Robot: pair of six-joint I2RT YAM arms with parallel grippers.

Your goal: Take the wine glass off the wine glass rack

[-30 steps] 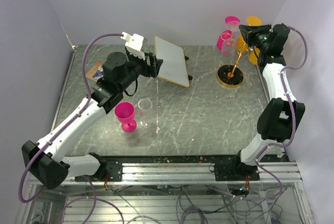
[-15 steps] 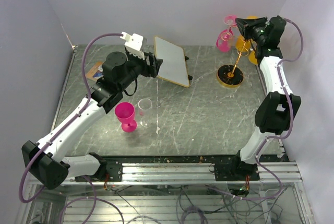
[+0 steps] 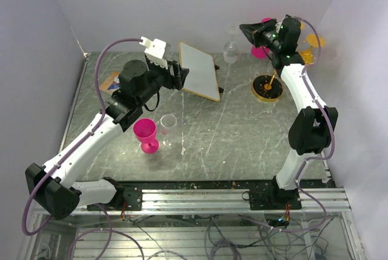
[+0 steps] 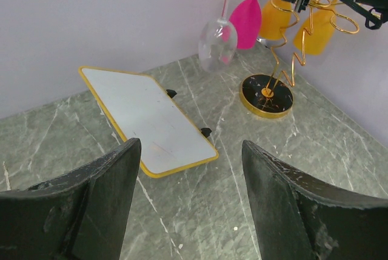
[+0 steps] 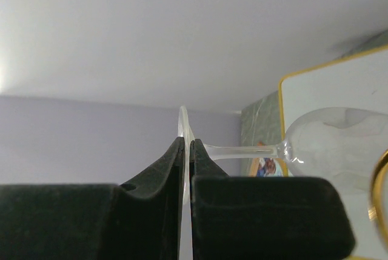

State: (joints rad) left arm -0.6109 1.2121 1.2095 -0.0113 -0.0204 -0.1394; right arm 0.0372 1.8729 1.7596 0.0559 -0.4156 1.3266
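Note:
My right gripper [image 3: 247, 30] is shut on the round foot of a clear wine glass [image 3: 230, 50] and holds it upside down in the air, left of the gold wire rack [image 3: 267, 86] and apart from it. In the right wrist view the fingertips [image 5: 177, 151] pinch the foot [image 5: 183, 120], with the stem and bowl [image 5: 333, 139] off to the right. The left wrist view shows the glass [image 4: 217, 37] hanging beside the rack [image 4: 265, 95]. A pink glass [image 4: 245, 14] and orange glasses [image 4: 315, 30] hang on the rack. My left gripper [image 3: 182, 78] is open and empty.
A white board with a yellow rim [image 3: 199, 71] leans on props mid-table, just in front of my left gripper. A pink glass [image 3: 145, 134] and a clear glass [image 3: 168, 128] stand upright near the left arm. A printed card [image 3: 110, 81] lies at far left. Walls close in behind.
My right gripper has swung left from the rack's ring arms, carrying the clear glass clear of the rack. The left arm has not moved.

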